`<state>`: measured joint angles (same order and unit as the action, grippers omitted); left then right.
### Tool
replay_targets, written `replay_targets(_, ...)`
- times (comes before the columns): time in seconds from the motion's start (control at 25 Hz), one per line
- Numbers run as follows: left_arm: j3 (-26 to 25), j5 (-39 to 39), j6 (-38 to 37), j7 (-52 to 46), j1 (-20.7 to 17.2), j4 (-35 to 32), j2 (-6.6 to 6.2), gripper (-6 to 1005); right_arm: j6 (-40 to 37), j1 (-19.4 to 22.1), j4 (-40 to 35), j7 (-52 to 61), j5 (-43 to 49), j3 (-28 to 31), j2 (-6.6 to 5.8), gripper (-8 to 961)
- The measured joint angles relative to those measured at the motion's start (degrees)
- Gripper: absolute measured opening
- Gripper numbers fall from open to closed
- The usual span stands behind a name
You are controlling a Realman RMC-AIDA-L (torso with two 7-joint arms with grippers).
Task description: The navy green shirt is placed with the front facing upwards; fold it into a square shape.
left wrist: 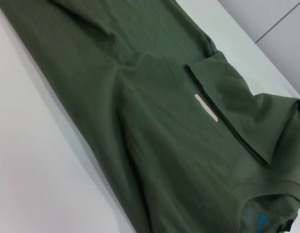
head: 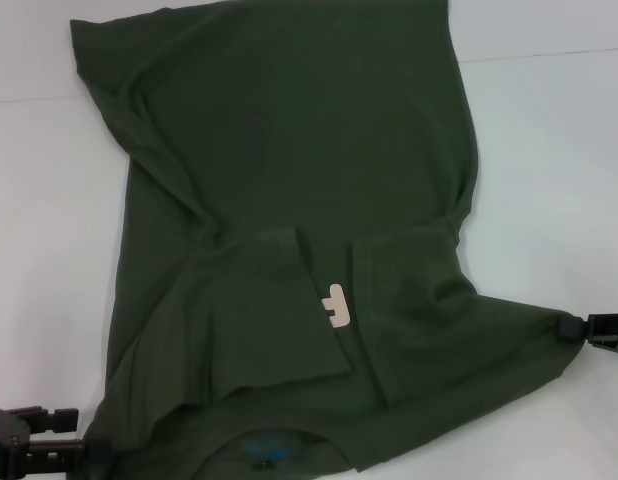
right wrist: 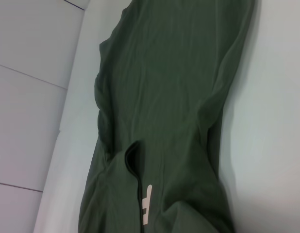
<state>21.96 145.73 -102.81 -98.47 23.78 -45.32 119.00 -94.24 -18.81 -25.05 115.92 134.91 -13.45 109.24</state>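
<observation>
The navy green shirt [head: 289,150] lies spread over the white table, hem far from me, collar at the near edge. Both sides are folded in over the chest, leaving one pale letter [head: 336,303] showing between the flaps. The blue neck label [head: 264,455] peeks out by the collar. My right gripper [head: 581,328] is at the shirt's near right corner, shut on fabric drawn into a point. My left gripper [head: 59,440] rests at the near left corner, touching the shirt's edge. The left wrist view shows the flaps [left wrist: 140,97], the right wrist view the long body [right wrist: 174,73].
The white table [head: 549,150] shows bare surface on both sides of the shirt. A seam line crosses the tabletop far back. The table's edge and a grey floor [right wrist: 28,121] show in the right wrist view.
</observation>
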Motion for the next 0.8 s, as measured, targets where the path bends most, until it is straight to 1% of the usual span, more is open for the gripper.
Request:
replay_targets(0.48,0.47,2.08,0.06,-0.48,0.28,0.11,0.0,904,0.31,-0.27,0.0,0.35,-0.1,0.1,-0.04,11)
replay_targets(0.8,0.9,3.62,0.36,-0.82,1.59,1.99,0.0,903,0.57,-0.44,0.12,0.36,-0.1,0.1,-0.09,11)
